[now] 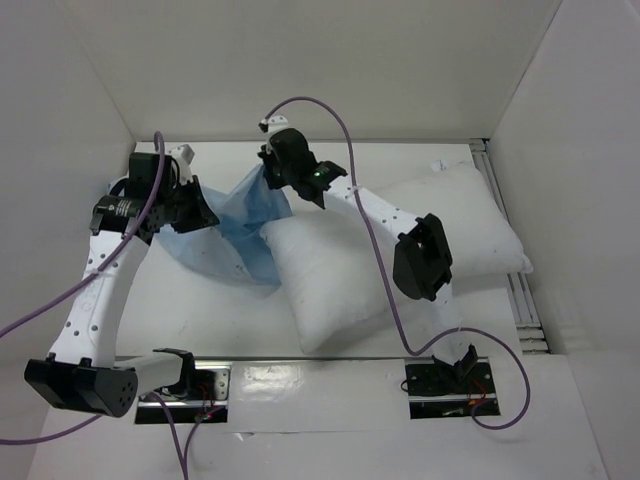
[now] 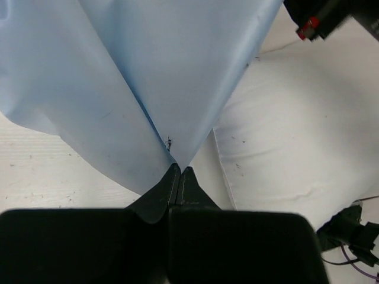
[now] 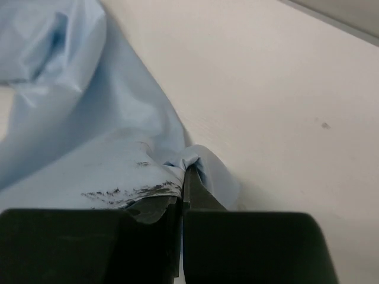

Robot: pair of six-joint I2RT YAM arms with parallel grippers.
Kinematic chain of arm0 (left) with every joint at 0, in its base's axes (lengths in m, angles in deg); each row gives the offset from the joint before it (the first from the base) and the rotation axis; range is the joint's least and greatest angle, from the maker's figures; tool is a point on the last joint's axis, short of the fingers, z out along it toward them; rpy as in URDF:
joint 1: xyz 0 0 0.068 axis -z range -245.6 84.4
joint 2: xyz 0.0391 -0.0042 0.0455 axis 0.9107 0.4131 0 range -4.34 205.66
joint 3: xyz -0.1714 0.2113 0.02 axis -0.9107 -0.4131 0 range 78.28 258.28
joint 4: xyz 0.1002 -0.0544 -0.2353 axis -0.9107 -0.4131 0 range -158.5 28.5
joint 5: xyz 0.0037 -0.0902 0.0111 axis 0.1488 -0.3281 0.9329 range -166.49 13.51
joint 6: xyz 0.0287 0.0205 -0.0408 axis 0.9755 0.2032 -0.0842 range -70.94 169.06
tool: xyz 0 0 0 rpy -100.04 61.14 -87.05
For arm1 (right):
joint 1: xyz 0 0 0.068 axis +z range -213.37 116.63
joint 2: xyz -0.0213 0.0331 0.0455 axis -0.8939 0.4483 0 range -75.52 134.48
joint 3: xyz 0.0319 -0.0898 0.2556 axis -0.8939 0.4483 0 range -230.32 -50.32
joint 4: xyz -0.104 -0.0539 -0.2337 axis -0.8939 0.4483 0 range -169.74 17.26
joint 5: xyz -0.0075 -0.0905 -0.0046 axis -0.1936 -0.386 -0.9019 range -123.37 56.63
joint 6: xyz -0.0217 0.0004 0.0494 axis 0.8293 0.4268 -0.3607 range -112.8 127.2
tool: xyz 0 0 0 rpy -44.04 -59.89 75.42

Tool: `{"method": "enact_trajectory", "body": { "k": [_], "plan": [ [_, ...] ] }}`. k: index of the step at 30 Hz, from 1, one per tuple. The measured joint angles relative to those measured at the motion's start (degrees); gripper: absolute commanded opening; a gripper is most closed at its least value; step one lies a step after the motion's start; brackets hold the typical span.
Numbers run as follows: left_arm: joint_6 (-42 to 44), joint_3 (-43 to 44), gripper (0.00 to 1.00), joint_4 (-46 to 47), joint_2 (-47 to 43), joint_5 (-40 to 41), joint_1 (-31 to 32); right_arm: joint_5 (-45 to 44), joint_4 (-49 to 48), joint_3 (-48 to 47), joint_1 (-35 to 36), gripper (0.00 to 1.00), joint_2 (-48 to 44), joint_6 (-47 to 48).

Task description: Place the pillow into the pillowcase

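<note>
The light blue pillowcase hangs stretched between both grippers over the back left of the table. My left gripper is shut on one edge of it; in the left wrist view its jaws pinch the blue cloth, which fans out taut above them. At the back centre my right gripper is shut on another edge; its wrist view shows blue fabric bunched and folded over the closed jaws. The plump white pillow lies across the table's middle and right, under the right arm, its left end beside the pillowcase.
White walls enclose the table on the left, back and right. A white slatted rail runs along the right edge behind the pillow. Purple cables loop from both arms. The arm bases sit at the near edge.
</note>
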Motion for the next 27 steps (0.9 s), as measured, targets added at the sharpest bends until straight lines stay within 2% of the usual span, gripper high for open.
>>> {"method": "enact_trajectory", "body": {
  "k": [3,8,9,10,11,12,14,21,25,27],
  "plan": [
    [0.02,-0.02,0.00,1.40,0.42,-2.23,0.17,0.46,-0.04,-3.87,-0.68,0.00,2.21,-4.07],
    [0.13,-0.37,0.00,3.65,2.47,-3.76,1.77,0.87,1.29,-4.26,-1.92,0.00,4.15,-9.53],
    [0.24,-0.96,0.00,4.13,2.71,-3.93,2.16,0.90,1.42,-3.63,-2.10,0.06,4.24,-10.23],
    [0.31,-1.70,0.00,4.44,2.82,-4.09,2.43,0.87,1.60,-2.86,-2.21,0.42,4.22,-10.99],
    [0.37,-2.29,0.00,4.33,2.89,-4.20,2.56,0.74,1.77,-2.27,-2.32,0.58,4.22,-11.87],
    [0.57,-2.91,0.00,4.07,2.91,-4.31,2.60,0.33,1.86,-1.62,-2.47,0.69,4.22,-12.11],
    [0.94,-3.87,0.00,3.32,2.91,-4.44,2.73,-0.50,2.86,-0.26,-3.17,0.82,4.15,-12.94],
    [0.83,-1.77,0.00,3.54,5.14,-5.05,3.41,-3.69,10.95,1.95,-6.99,0.87,1.95,-14.29],
    [0.92,2.01,0.00,4.04,8.17,-4.96,3.50,-4.46,12.83,10.01,-8.28,1.00,-6.71,-12.35],
    [1.07,2.86,0.00,4.37,8.70,-4.94,3.52,-4.02,13.42,14.19,-7.87,1.00,-12.39,-9.38]
  ]
}}
